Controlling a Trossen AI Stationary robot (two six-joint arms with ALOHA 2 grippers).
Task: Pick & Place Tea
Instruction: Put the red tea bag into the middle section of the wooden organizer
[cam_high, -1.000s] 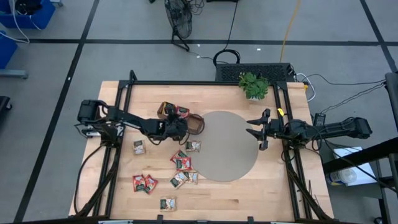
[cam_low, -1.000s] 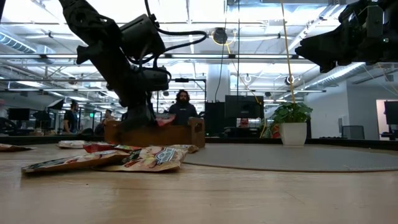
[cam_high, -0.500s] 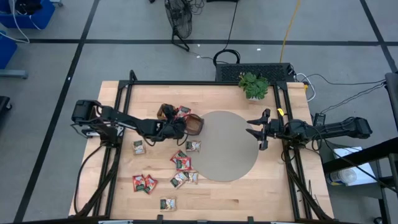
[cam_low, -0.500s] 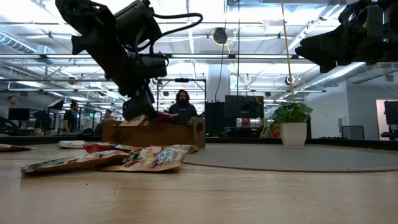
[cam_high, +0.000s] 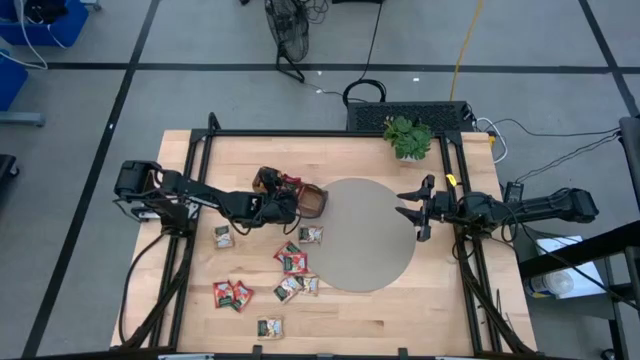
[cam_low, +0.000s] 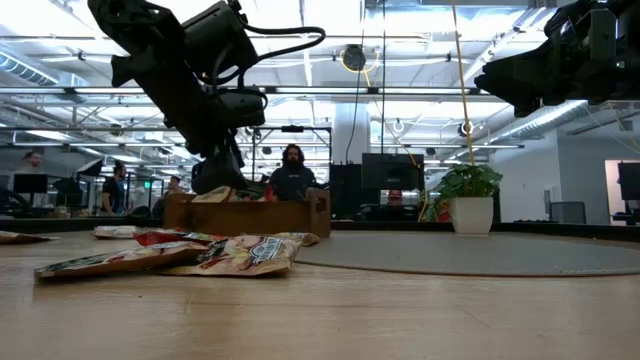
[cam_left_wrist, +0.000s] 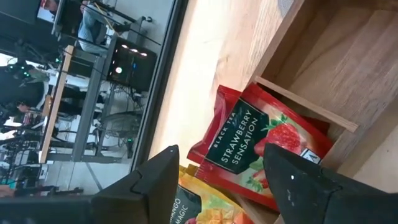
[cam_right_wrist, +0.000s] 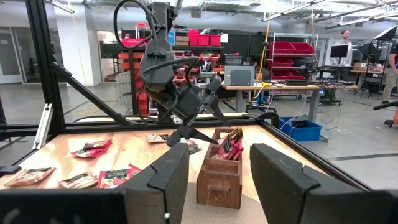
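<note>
A brown wooden tray (cam_high: 316, 200) stands left of the table's middle. In it a red tea sachet (cam_left_wrist: 249, 143) lies slanted in a compartment, next to a yellow one (cam_left_wrist: 193, 208). The sachets' upper edges stick up past the tray's wall (cam_right_wrist: 229, 144). My left gripper (cam_high: 283, 205) hangs open just above the tray (cam_low: 250, 215) and touches nothing; its fingers frame the red sachet from above (cam_left_wrist: 221, 152). Several more sachets lie flat on the wood near the table's front left (cam_high: 292, 258). My right gripper (cam_high: 415, 210) waits open at the table's right.
A round grey mat (cam_high: 365, 235) covers the table's middle between tray and right arm. A small potted plant (cam_high: 408, 135) stands at the far edge. Loose sachets (cam_high: 232, 294) dot the near left. A black frame rims the table; people show in the room beyond.
My left gripper has risen from down in the tray to a little above it. Sachets now show sticking up out of the tray where the fingers were. My right arm has kept still.
</note>
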